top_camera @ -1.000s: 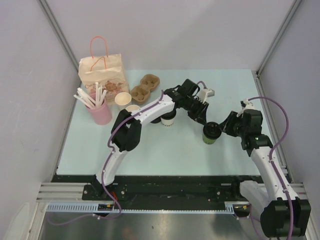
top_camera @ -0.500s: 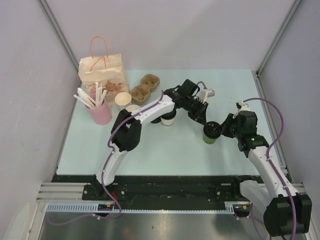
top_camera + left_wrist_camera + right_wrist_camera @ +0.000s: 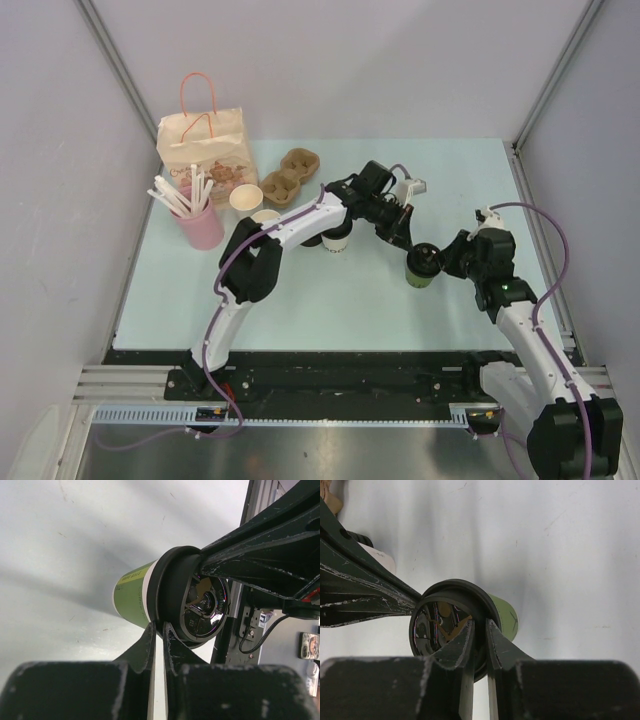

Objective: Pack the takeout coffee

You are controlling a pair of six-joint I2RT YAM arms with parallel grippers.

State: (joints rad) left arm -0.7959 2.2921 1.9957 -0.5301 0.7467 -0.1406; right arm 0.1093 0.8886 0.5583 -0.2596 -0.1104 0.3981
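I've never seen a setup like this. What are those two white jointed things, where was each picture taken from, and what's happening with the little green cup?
They are two robot arms bolted at the table's near edge. The wide picture looks down from above and behind them; each close-up comes from a camera on one wrist, showing that arm's two fingers. On the pale table stand a brown paper bag with pink handles, a pink cup of white straws, a brown cardboard cup carrier, two lidless paper cups, and a white paper cup with a black lid, partly hidden under one arm. The left gripper and the right gripper both pinch the rim of the round black plastic lid on the green paper cup, from opposite sides.
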